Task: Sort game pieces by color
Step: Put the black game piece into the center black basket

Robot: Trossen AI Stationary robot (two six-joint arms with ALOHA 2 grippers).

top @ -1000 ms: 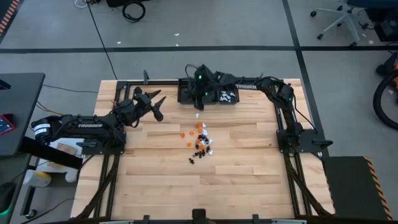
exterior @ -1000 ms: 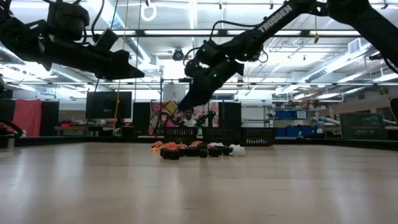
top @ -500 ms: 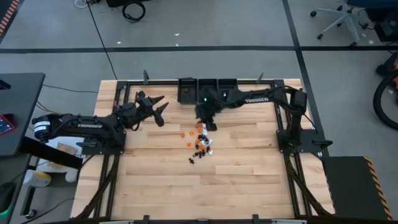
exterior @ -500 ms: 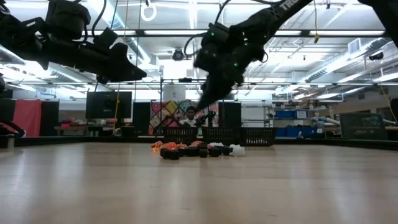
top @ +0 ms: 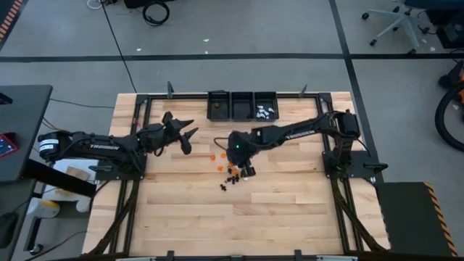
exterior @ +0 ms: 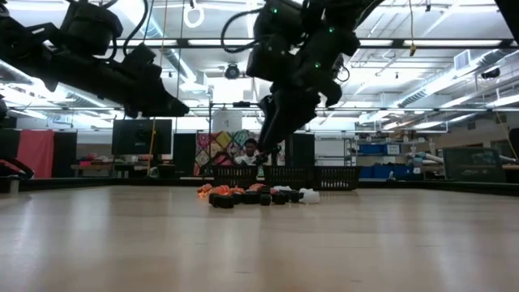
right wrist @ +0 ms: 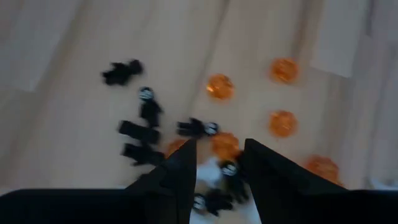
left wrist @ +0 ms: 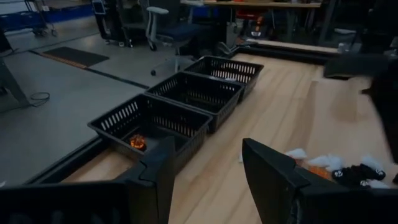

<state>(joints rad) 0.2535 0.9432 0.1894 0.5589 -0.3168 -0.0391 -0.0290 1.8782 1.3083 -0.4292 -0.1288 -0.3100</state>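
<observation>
The pieces (top: 233,171) lie heaped mid-table, near the bins (top: 243,106): tiny black figures, translucent orange blobs, some white. The right gripper (top: 242,161) hovers just above them, fingers apart, empty. The left gripper (top: 183,127) waits beside, spread.

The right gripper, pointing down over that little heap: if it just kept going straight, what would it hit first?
Most likely the game pieces. The right gripper hangs over the pile, open fingers framing black and orange ones; which single piece comes first is unclear.
</observation>
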